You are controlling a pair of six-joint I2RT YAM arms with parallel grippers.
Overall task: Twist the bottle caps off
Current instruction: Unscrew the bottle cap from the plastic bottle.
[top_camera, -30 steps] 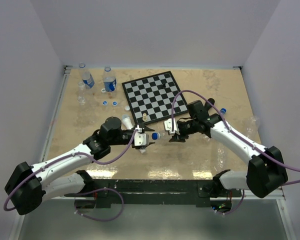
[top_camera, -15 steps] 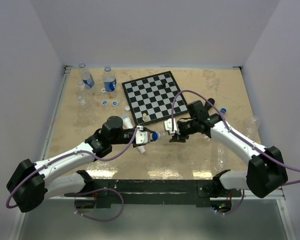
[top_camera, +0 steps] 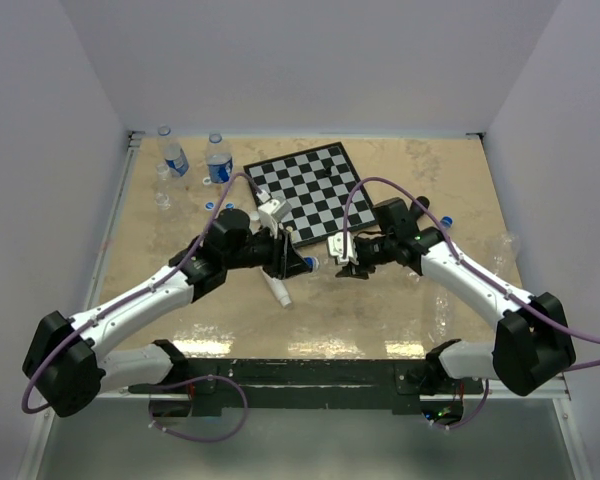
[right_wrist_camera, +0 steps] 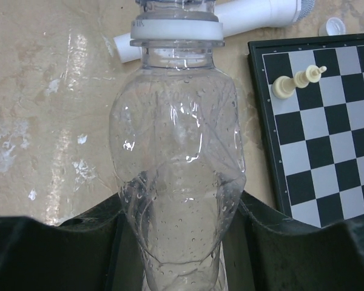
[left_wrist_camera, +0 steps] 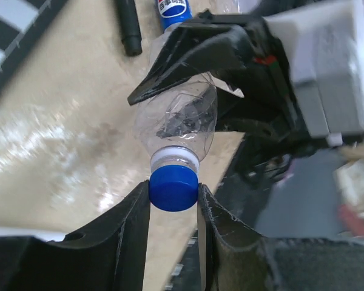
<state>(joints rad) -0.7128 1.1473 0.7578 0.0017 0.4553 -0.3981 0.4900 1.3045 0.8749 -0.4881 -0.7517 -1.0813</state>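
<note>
We have our left pincer (left_wrist_camera: 173, 205) closed down on the blue cap (left_wrist_camera: 173, 188), which sits squarely between its two fingers. Our right pincer (right_wrist_camera: 179, 233) clamps the crumpled body of the clear bottle (right_wrist_camera: 179, 151), whose neck points straight away from it, over the worktop (right_wrist_camera: 42, 91).

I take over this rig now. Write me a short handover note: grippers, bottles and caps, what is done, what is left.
Left gripper: shut on the blue cap.
Right gripper: shut on the clear bottle, held between the two arms.
Done: both grips are set; a loose blue cap lies on the table.
To do: twist the held cap off; it sits on the neck. Two bottles stand at the far left corner; their caps are too small to judge.
</note>
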